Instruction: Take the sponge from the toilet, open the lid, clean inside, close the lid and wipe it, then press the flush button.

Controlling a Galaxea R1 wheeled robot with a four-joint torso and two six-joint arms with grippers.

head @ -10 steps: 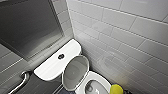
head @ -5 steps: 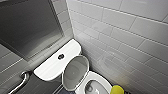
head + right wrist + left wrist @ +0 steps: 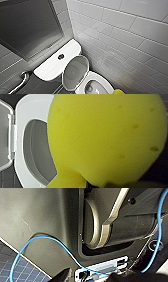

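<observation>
1. Head view: the toilet (image 3: 106,83) stands in a corner of grey wall tiles (image 3: 130,37). Its lid (image 3: 75,72) is raised and leans back against the tank (image 3: 48,67), so the bowl lies open. The flush button (image 3: 60,56) sits in the middle of the tank top. A corner of the sponge (image 3: 118,91) shows just beside the bowl's rim. A metal grab bar (image 3: 21,81) hangs near the tank, below a dark panel (image 3: 27,27).
2. Left wrist view: a blue cable (image 3: 50,239) loops across the robot's grey body above a tiled floor (image 3: 15,268). I cannot tell whether the left gripper (image 3: 90,278) is spread or pressed together.
3. Right wrist view: the sponge looms large, pinched by the right gripper, over the white seat (image 3: 22,144) beside the raised lid.
</observation>
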